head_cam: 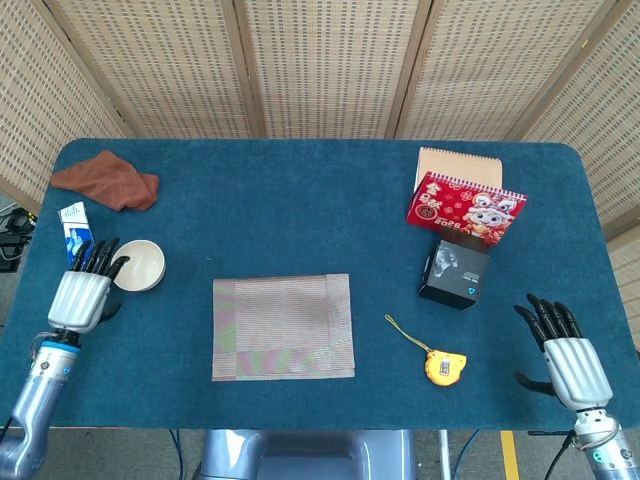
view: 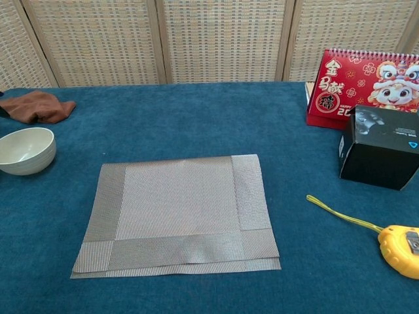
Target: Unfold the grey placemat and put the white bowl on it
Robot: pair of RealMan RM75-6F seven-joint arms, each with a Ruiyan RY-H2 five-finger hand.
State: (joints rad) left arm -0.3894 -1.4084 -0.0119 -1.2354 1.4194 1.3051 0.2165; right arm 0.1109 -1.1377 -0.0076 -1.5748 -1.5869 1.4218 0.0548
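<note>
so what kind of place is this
Probably a staged test setup, not a home: a table covered in blue cloth, woven screens closing it off behind, and unrelated props like a desk calendar and tape measure.
</note>
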